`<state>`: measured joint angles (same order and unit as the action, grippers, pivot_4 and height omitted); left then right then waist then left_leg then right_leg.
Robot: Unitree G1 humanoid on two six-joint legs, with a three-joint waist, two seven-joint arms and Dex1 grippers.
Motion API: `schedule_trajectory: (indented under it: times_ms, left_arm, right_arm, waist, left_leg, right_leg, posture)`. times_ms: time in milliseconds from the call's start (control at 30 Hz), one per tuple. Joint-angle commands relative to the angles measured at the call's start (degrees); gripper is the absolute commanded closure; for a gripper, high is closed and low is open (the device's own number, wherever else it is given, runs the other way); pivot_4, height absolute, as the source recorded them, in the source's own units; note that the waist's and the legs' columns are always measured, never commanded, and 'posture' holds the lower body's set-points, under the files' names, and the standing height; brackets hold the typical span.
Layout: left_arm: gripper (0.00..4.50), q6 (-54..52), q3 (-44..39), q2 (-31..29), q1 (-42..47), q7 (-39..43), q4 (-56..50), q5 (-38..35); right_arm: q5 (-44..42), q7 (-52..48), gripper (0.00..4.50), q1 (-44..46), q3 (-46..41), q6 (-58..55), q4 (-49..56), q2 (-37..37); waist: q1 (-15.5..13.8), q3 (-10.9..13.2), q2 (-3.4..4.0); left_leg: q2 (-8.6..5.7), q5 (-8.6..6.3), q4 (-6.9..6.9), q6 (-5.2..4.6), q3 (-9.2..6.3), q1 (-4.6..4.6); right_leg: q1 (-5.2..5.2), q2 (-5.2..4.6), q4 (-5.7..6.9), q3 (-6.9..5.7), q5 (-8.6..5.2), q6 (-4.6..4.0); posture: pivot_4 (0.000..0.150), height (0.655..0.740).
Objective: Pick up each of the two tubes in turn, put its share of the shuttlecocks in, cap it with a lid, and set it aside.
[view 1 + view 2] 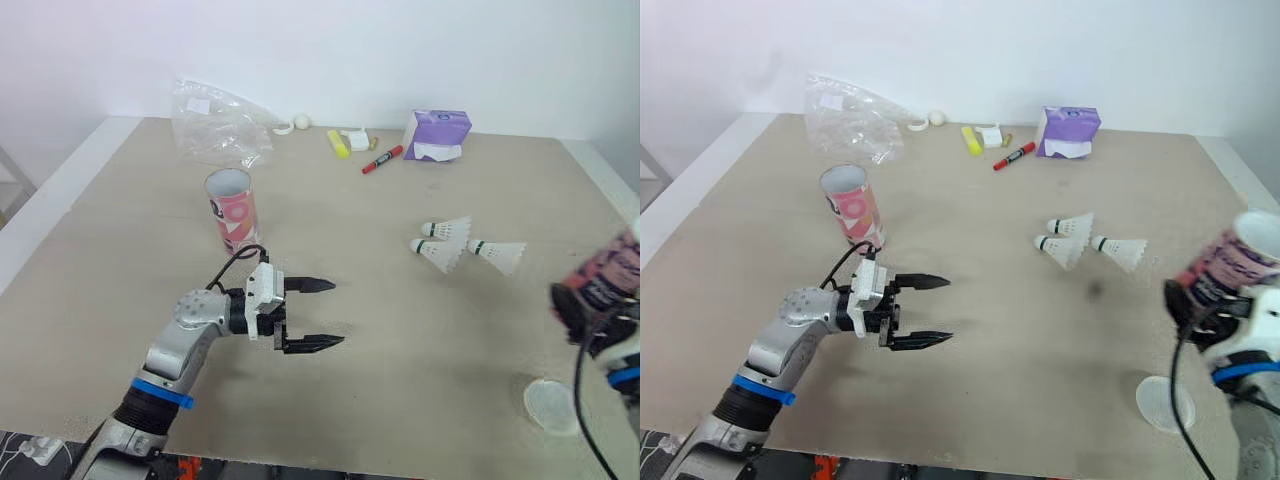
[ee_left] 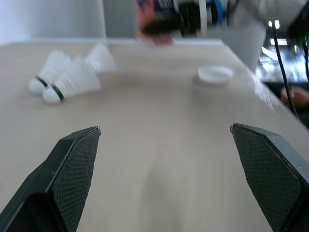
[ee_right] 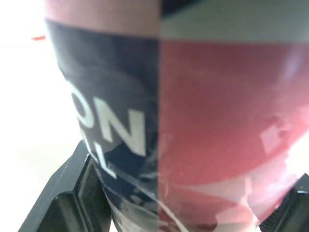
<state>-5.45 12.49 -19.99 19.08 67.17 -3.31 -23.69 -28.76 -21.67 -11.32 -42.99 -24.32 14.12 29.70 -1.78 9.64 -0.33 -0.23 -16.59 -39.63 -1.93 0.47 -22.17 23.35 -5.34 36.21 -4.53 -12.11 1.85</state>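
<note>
At the right edge, holding a tube (image 1: 1232,258) in the right gripper (image 1: 1202,297), with the left gripper (image 1: 332,312) wide and empty at lower left. Setting-aside step, probably. Next, set the held tube down at the right edge and let it go.

Left arm (image 1: 185,340): silver-grey shell, blue elbow band (image 1: 160,392), white wrist block (image 1: 265,290), black cable loop (image 1: 232,262) at block's 11 o'clock. Left pincer (image 1: 337,313): black pointed fingers (image 2: 72,169), mesh-textured pads. Right arm (image 1: 1252,345): blue wrist band (image 1: 1240,372), black trailing cable (image 1: 1173,395).
</note>
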Motion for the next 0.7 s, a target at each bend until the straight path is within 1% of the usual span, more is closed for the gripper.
schedule_trajectory:
  times_ms: [33, 200, 500, 667, 700]
  left_arm:
    - [0.00, 0.1, -0.9, 1.1, -0.4, -1.4, -2.6, -1.6]
    - [0.00, 2.2, 0.0, 1.0, -0.6, -0.9, -1.5, 0.0]
    - [0.00, 2.8, 0.5, 0.9, -0.3, -0.8, -1.3, 0.8]
    - [0.00, 2.7, 0.9, 0.8, -0.3, -0.6, -1.4, 1.2]
    - [0.00, 2.6, 0.9, 0.8, -0.3, -0.7, -1.5, 1.2]
  right_arm:
    - [0.4, 0.8, 0.78, 1.5, -2.3, 2.2, -3.8, 1.5]
    - [2.2, -0.1, 0.78, 4.1, -0.7, 4.7, -12.6, 3.1]
    - [3.7, -0.3, 0.78, 9.2, 1.1, 7.9, -20.3, 4.1]
    - [1.3, -1.1, 0.78, 10.6, 0.4, 6.5, -23.4, 3.9]
    - [1.7, -1.4, 0.53, 10.3, 0.7, 6.8, -23.8, 4.2]
  waist:
    - [0.2, -0.1, 0.09]
    - [0.6, -0.1, 0.14]
    - [0.9, -0.1, 0.14]
    - [1.0, -0.1, 0.13]
    - [1.0, -0.1, 0.13]
  left_leg:
    - [0.00, -0.01, 0.00, -0.02, 0.08, 0.06]
    - [0.02, 0.06, 0.01, -0.15, 0.34, 0.19]
    - [-0.03, 0.16, 0.00, -0.34, 0.82, 0.31]
    - [-0.05, 0.13, 0.00, -0.43, 0.96, 0.31]
    - [-0.05, 0.12, 0.00, -0.45, 0.97, 0.31]
  right_leg:
    - [0.00, 0.01, 0.01, 0.07, 0.01, 0.00]
    - [0.01, 0.06, 0.03, 0.35, 0.09, 0.17]
    - [0.06, 0.09, 0.00, 0.97, 0.25, 0.48]
    - [0.07, 0.09, -0.06, 1.13, 0.32, 0.59]
    - [0.07, 0.09, -0.06, 1.14, 0.34, 0.57]
  posture:
    - [0.150, 0.7400]
    - [0.150, 0.7400]
    - [0.150, 0.7400]
    - [0.150, 0.7400]
    - [0.150, 0.7400]
